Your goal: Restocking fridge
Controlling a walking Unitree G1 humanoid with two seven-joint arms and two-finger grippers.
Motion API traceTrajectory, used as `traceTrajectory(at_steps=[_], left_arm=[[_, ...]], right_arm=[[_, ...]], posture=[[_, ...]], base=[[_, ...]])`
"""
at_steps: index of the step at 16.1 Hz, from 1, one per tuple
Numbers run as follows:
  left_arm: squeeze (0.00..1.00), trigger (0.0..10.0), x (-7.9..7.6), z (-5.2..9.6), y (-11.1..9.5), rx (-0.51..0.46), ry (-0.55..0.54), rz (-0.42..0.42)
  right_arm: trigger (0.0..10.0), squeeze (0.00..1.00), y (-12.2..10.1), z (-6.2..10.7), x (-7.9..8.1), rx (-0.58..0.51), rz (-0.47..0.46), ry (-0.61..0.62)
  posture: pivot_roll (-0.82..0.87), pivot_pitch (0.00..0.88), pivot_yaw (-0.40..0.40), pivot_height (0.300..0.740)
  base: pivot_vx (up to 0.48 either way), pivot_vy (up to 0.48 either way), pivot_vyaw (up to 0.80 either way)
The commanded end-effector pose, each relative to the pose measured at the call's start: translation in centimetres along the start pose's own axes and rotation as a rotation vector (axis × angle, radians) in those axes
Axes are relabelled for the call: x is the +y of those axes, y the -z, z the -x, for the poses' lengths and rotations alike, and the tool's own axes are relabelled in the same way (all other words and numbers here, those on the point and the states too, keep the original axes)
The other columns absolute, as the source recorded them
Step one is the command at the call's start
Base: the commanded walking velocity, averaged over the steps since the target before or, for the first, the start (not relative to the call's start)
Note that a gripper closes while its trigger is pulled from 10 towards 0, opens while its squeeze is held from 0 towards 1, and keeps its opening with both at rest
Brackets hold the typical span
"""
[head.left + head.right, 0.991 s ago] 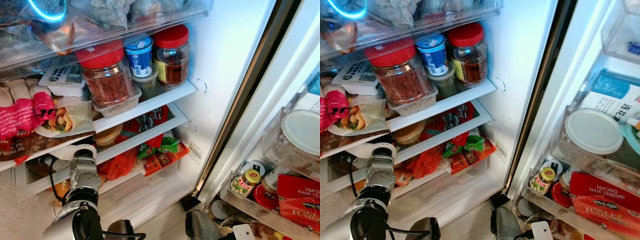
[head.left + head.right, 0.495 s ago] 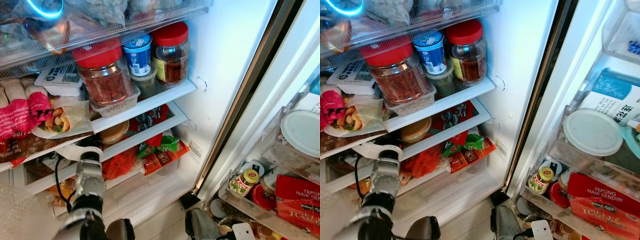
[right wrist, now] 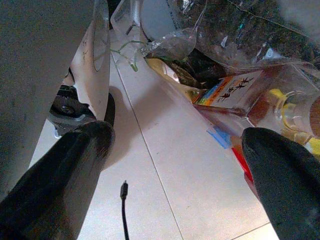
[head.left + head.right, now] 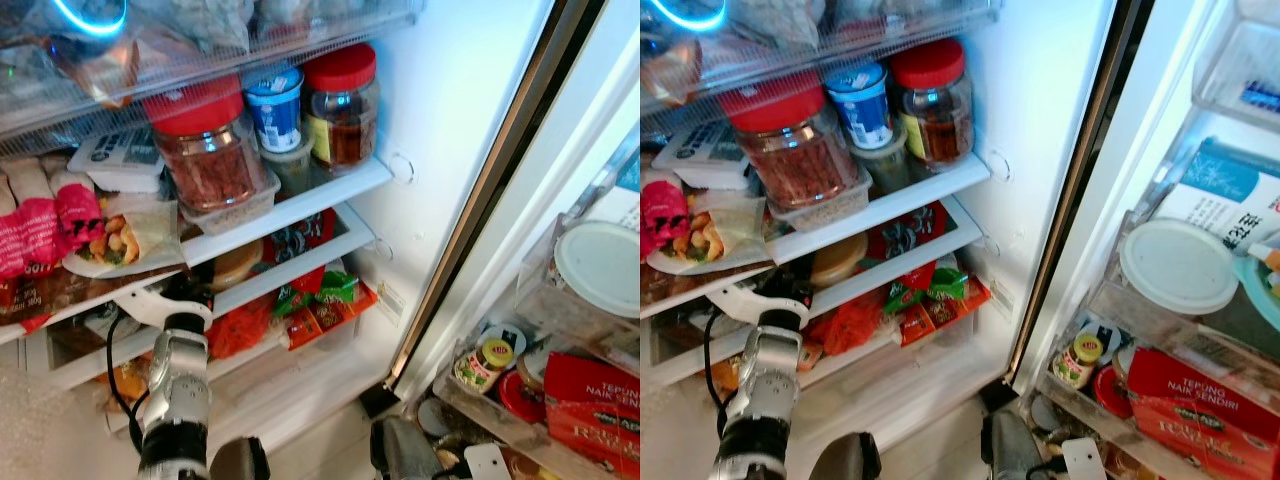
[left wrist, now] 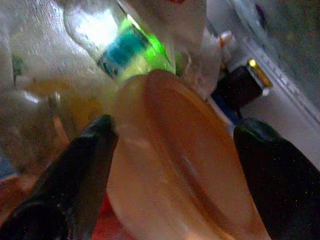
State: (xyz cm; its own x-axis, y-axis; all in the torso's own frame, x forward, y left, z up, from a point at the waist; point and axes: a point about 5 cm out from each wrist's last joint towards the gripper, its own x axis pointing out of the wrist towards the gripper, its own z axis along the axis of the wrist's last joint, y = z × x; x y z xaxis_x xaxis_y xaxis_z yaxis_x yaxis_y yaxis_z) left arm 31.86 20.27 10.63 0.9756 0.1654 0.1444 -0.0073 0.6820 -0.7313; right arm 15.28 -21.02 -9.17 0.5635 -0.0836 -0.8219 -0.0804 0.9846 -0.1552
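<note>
Left gripper spread around a tan-lidded tub on the fridge's lower shelf; nothing yet placed.

We find the tub [image 4: 236, 264] sitting on the lower shelf [image 4: 300, 262], beneath the upper shelf [image 4: 330, 196] that carries two red-lidded jars [image 4: 205, 150]. The left gripper [image 5: 175, 165] reaches in with its fingers [image 5: 82, 165] parted, one either side of the tub's lid and not visibly pressing it; we judge this an approach to grasp or shift it for room. A green-labelled bottle [image 5: 122, 47] lies just behind. Orange snack packets [image 4: 320, 305] crowd the level below. The right gripper [image 3: 175, 180] hangs unclenched over the tiled floor [image 3: 165, 165], idle. The open door's bins [image 4: 1180, 400] are packed full.
</note>
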Motion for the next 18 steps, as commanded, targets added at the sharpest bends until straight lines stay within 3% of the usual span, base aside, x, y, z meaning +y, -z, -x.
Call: traceTrajectory(at_steps=[1,5,10,12,18], left_arm=[[0.0,10.0,-0.4,0.3,-0.3,0.009,0.021,-0.049],[0.0,10.0,-0.2,2.2,-0.6,0.039,0.018,-0.103],[0.0,10.0,-0.4,2.9,-0.5,0.066,0.033,-0.128],[0.0,10.0,-0.8,3.2,-0.4,0.096,0.087,-0.242],[0.0,10.0,-1.2,4.3,-0.3,0.109,0.117,-0.399]], right_arm=[[10.0,0.0,0.0,0.0,1.2,-0.005,-0.012,-0.034],[10.0,0.0,-0.1,0.0,1.2,-0.009,-0.011,-0.034],[10.0,0.0,-0.2,-0.1,1.2,-0.01,-0.006,-0.038],[10.0,0.0,-0.2,-0.1,1.2,-0.009,-0.002,-0.04],[10.0,0.0,-0.2,-0.1,1.0,-0.009,-0.004,-0.03]], posture=[[-0.13,0.126,0.037,0.617],[-0.13,0.114,0.04,0.617],[-0.13,0.097,0.043,0.617],[-0.13,0.09,0.045,0.617],[-0.12,0.102,0.042,0.617]], base=[[0.0,0.0,0.0],[0.0,0.0,0.0],[0.0,0.0,0.0],[0.0,0.0,0.0],[0.0,0.0,0.0]])
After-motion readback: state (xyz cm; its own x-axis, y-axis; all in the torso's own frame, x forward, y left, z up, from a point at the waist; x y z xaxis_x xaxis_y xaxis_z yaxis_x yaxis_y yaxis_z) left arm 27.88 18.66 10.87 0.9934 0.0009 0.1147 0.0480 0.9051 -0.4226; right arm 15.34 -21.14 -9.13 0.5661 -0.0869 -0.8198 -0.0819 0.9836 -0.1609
